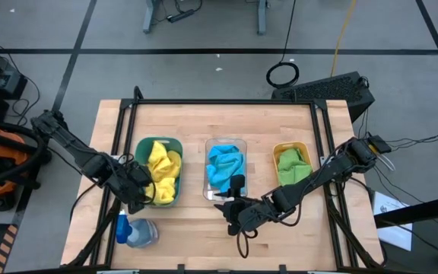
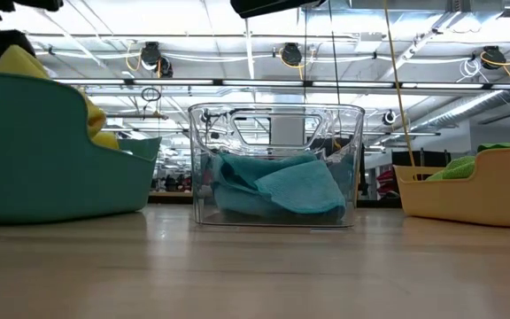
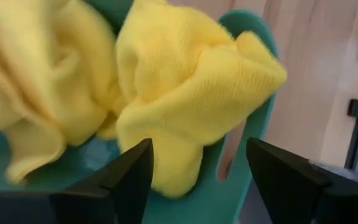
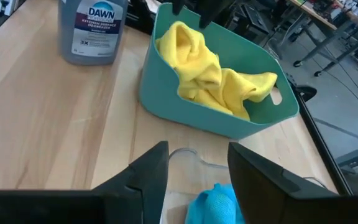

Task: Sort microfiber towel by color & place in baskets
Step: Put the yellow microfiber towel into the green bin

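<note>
Three baskets stand in a row across the middle of the table (image 1: 196,228).

1. Green basket (image 1: 140,149), at 9 o'clock of the row: holds yellow towels (image 1: 163,170). One towel lobe hangs over the basket's rim by the handle slot, as the left wrist view shows.
2. Clear basket (image 1: 225,143), centre: holds blue towels (image 1: 224,167). In the low view the blue cloth lies on the floor of this basket.
3. Yellow basket (image 1: 290,147), at 3 o'clock of the row: holds a green towel (image 1: 293,166).

Left gripper (image 1: 141,189): positioned at the 7 o'clock corner of the green basket, over its rim. Fingers (image 3: 120,180) apart, nothing between them; the yellow towel lies just beyond the tips.

Right gripper (image 1: 230,209): positioned at the 6 o'clock edge of the clear basket, just outside its wall. Fingers (image 4: 145,171) apart, holding nothing; the clear rim and blue cloth show between them in the right wrist view.

A spray bottle (image 1: 135,231) lies on the table at 6 o'clock of the green basket, near the table's front edge, apart from the basket.
</note>
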`<state>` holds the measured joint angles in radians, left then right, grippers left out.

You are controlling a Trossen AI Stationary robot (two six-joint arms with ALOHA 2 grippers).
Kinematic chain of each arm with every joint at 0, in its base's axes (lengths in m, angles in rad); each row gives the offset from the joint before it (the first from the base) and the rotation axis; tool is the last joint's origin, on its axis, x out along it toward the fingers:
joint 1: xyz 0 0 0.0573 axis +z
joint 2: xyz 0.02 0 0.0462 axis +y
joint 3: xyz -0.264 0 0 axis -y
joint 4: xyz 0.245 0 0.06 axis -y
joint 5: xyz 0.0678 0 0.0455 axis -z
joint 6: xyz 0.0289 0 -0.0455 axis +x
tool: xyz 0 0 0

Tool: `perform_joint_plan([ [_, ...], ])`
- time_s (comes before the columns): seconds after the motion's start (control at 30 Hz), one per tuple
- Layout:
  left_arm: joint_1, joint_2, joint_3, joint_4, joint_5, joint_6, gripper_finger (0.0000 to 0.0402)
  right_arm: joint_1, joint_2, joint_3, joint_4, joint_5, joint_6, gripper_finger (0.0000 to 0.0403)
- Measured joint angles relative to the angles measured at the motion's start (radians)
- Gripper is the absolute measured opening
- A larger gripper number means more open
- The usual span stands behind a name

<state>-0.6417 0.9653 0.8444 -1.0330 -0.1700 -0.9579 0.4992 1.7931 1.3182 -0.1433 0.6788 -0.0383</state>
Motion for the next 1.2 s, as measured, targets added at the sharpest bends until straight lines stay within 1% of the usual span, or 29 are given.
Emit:
perform_joint_plan([
  [0.07,0.003,0.000,0.036,-0.061,0.003,-0.005,0.0262,0.000,0.000,0.000,-0.001,0.000,0.000,0.0160],
  [0.17,0.002,-0.001,0.078,-0.060,-0.019,0.004,0.0263,0.000,0.000,0.000,-0.003,0.000,-0.001,0.0160],
  [0.23,-0.003,0.000,0.080,0.018,-0.046,0.065,0.0260,0.000,0.000,0.000,-0.007,0.000,-0.007,0.0160],
  [0.37,-0.017,0.029,0.039,0.237,-0.046,0.282,0.0236,0.000,-0.001,0.000,-0.013,0.000,-0.010,0.0160],
  [0.43,-0.017,0.055,0.009,0.291,-0.039,0.349,0.0215,0.003,-0.001,0.000,-0.023,0.000,-0.010,0.0160],
  [0.47,-0.016,0.069,-0.003,0.292,-0.039,0.366,0.0203,0.004,-0.001,0.000,-0.026,0.000,-0.010,0.0160],
  [0.6,-0.005,0.119,-0.048,0.218,-0.059,0.371,0.0142,0.008,-0.001,0.000,-0.036,0.000,-0.009,0.0160],
  [0.67,0.007,0.129,-0.066,0.175,-0.103,0.363,0.0108,0.008,-0.001,0.000,-0.035,0.000,-0.009,0.0160],
  [0.8,0.033,0.129,-0.090,0.127,-0.231,0.345,0.0045,0.008,-0.001,0.000,-0.035,0.000,-0.010,0.0160],
  [0.9,0.057,0.129,-0.117,0.101,-0.254,0.345,0.0013,0.008,-0.001,0.000,-0.036,0.000,-0.010,0.0160],
  [0.97,0.076,0.129,-0.129,0.100,-0.250,0.342,0.0008,0.008,-0.001,0.000,-0.039,0.000,-0.010,0.0160],
  [1.03,0.086,0.127,-0.129,0.100,-0.225,0.335,0.0015,0.008,-0.001,0.000,-0.052,0.000,-0.009,0.0160],
  [1.1,0.087,0.127,-0.114,0.100,-0.204,0.335,0.0041,0.008,-0.001,0.000,-0.070,0.000,-0.003,0.0160],
  [1.2,0.084,0.121,-0.072,0.103,-0.204,0.336,0.0096,0.011,-0.001,0.000,-0.070,0.004,-0.003,0.0160],
])
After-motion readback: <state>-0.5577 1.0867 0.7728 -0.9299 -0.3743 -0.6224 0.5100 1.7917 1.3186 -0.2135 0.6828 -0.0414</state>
